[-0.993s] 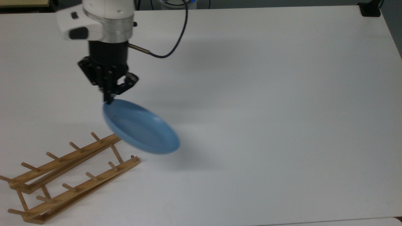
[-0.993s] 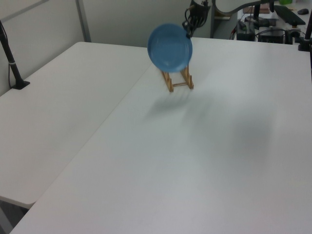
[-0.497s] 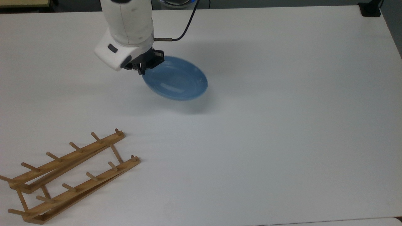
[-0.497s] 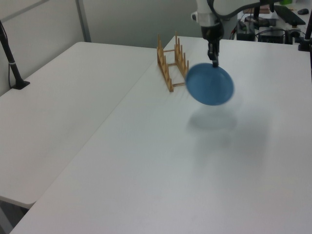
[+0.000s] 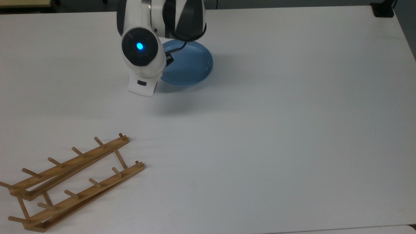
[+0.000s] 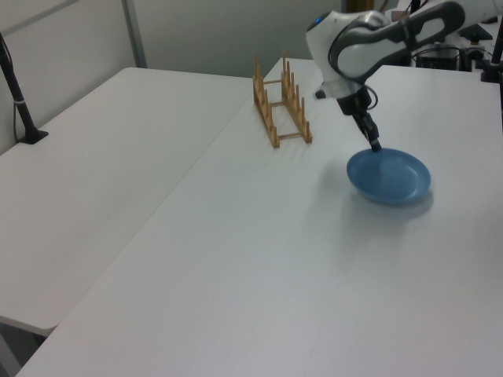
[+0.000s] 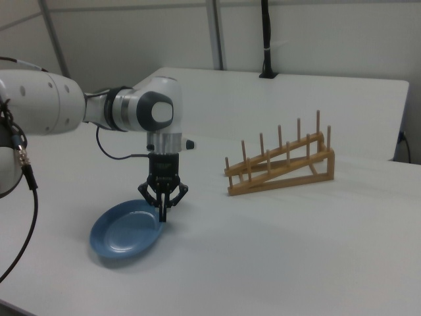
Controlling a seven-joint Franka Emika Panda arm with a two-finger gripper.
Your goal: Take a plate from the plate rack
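Plate point(image 7: 125, 234) rim pinched between jaws (table-level).

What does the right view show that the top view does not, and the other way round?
Right view: the black fingers pinch the rim of the round light-blue plate; the light-brown wooden plate rack's pegs stand upright. Top view: a blue light on the white arm, which covers part of the plate. Both: the plate apart from the bare rack, on a white table.

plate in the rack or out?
Out. The plate lies on the white table, well apart from the plate rack, whose slots are empty; the gripper pinches its rim.
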